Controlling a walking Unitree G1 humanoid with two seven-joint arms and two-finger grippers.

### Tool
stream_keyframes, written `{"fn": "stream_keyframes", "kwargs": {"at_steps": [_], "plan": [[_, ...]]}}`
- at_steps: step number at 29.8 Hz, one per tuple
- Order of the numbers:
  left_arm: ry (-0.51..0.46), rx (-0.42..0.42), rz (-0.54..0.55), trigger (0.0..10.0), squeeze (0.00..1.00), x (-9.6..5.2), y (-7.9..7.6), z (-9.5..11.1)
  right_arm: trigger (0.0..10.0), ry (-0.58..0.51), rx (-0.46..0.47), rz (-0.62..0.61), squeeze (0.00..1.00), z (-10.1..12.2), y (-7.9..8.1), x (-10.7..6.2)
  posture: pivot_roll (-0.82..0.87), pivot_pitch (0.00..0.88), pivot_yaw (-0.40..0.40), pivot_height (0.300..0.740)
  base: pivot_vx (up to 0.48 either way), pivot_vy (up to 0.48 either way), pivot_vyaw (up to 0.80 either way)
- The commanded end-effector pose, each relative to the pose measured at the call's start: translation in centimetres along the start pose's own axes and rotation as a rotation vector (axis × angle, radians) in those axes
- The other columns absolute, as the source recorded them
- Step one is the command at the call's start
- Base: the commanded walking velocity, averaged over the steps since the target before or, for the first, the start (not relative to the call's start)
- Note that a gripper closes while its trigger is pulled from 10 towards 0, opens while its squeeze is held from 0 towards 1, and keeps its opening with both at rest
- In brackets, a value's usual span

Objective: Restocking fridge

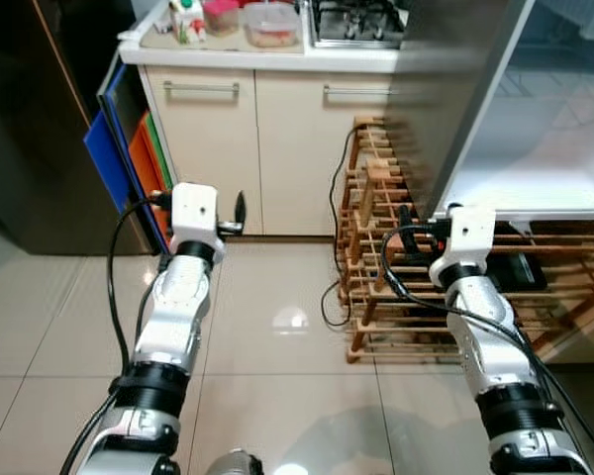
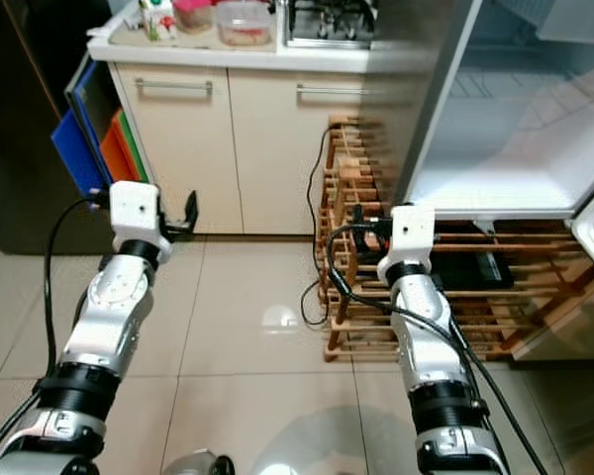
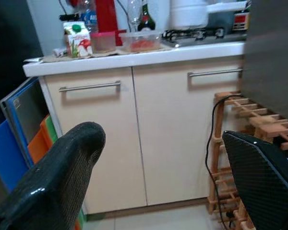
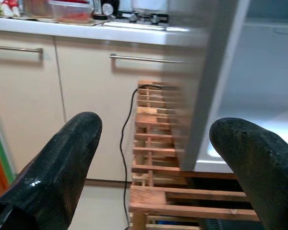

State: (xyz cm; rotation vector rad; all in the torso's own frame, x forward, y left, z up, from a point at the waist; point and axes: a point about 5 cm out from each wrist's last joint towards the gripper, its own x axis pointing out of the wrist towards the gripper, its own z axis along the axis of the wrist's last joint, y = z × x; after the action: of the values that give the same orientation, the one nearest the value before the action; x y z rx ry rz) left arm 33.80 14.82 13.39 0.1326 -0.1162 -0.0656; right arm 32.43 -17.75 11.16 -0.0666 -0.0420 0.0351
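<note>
Kitchen floor of pale glossy tiles (image 1: 277, 327) stretches ahead of the robot, both arms raised at mid-height. Left claw (image 3: 158, 177) hangs before the cream cabinet doors with metal bar handles (image 1: 203, 148), its two black fingers spread wide and holding nothing. Right claw (image 4: 153, 163) is also spread and empty, poised beside the slatted wooden rack (image 1: 376, 247) that stands under the open white fridge compartment (image 2: 495, 148); a black cable (image 1: 332, 228) trails down the rack's front. Grey fridge side wall stands between the cabinets and the compartment. On the white surface (image 1: 257, 54) above the cabinets sit a small carton with red and green print (image 1: 186, 20), a pink-lidded tub (image 1: 221, 15) and a clear plastic box holding something red (image 1: 272, 25), just beside a steel gas hob (image 1: 356, 25). Blue, orange and green boards (image 1: 129, 158) lean at the cabinet's left end.
</note>
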Motion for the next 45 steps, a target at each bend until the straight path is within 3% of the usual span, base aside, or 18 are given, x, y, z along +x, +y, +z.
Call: {"fn": "stream_keyframes", "kwargs": {"at_steps": [1,9,17,32,35,45], "plan": [[-0.044,-0.002,-0.009,10.0,0.0,0.4,0.0,1.2,10.0,-0.03,0.001,-0.007,0.0,1.0,0.0,0.4,-0.07,0.023,-0.011,0.74,0.322,0.356,0.0],[-0.081,-0.014,0.002,10.0,0.0,0.7,0.0,2.1,10.0,-0.112,0.002,0.032,0.0,2.0,0.9,0.1,-0.06,0.022,-0.009,0.74,0.324,0.354,0.0],[-0.048,-0.002,0.004,10.0,0.0,0.7,-0.5,1.7,10.0,-0.109,-0.008,0.042,0.0,2.3,1.1,0.4,-0.07,0.02,-0.008,0.74,0.345,0.33,0.0],[-0.002,0.042,-0.041,10.0,0.0,1.3,-1.2,1.5,10.0,-0.099,0.004,0.084,0.0,2.0,2.4,0.6,-0.06,0.003,-0.004,0.74,0.464,0.0,0.0],[0.019,0.082,-0.04,10.0,0.0,2.1,-0.9,1.6,10.0,-0.095,0.016,0.101,0.0,1.9,3.2,0.9,-0.05,0.0,-0.006,0.74,0.48,0.0,0.0],[0.016,0.077,-0.065,10.0,0.0,2.3,-1.3,1.8,10.0,-0.094,0.025,0.09,0.0,2.1,3.3,1.2,-0.05,0.004,0.002,0.74,0.48,0.0,0.0]]}}
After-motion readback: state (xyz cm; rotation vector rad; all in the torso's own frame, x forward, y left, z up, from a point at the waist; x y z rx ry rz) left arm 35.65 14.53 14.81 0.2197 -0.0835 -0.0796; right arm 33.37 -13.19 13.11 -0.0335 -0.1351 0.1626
